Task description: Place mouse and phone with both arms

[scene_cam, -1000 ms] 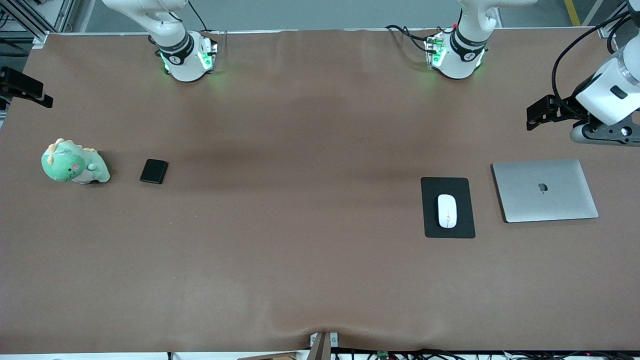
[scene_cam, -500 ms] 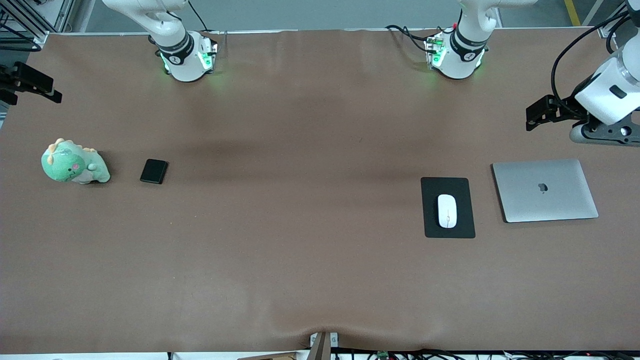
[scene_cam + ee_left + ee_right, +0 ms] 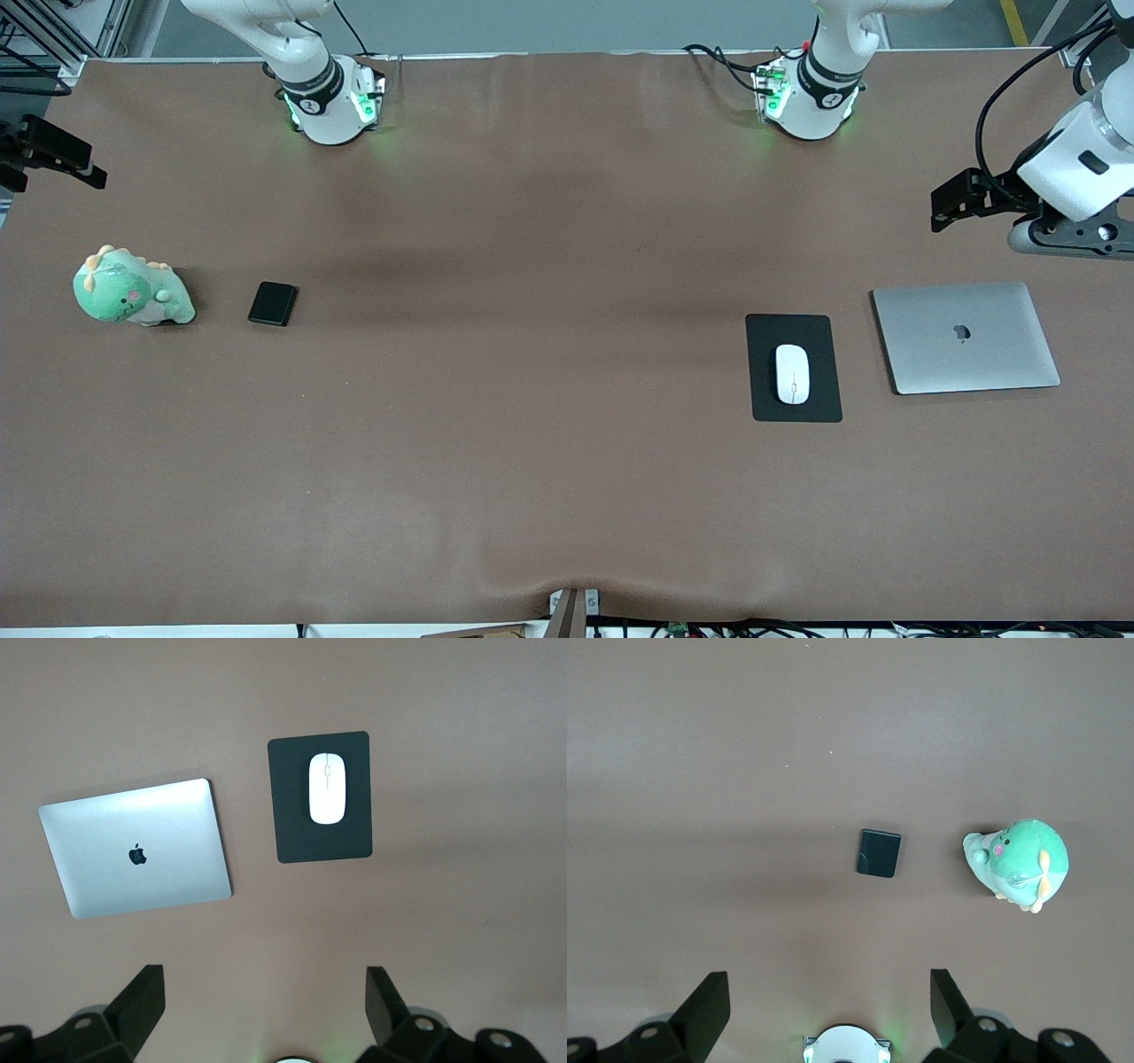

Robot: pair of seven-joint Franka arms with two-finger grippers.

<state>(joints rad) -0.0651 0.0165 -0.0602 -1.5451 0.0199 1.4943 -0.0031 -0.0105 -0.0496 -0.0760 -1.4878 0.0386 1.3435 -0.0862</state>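
Two task items, two grippers, listed by view.

Front view: the mouse (image 3: 793, 374), white and glossy, lies on a black mouse mat (image 3: 769, 394) toward my left arm's end of the table, beside a closed silver laptop (image 3: 966, 337). The phone (image 3: 272, 303), a small black slab, lies flat toward my right arm's end, beside a green plush dinosaur (image 3: 131, 289) and apart from it. My left gripper (image 3: 961, 197) hangs over bare table near the laptop; my right gripper (image 3: 49, 155) hangs at the table's edge near the plush. Neither holds anything.

Left wrist view: my left gripper (image 3: 266, 1005) has its jaws spread wide and empty. Mouse and mat lie below, laptop alongside. Judgement: light, rigid, slippery shell; take it across the long sides, at the middle.

Right wrist view: my right gripper (image 3: 830, 1003) has its jaws wide and empty. Phone (image 3: 879, 853) and plush (image 3: 1019, 864) lie below. Judgement: stiff, thin, low to the table; pinch its long edges squarely.
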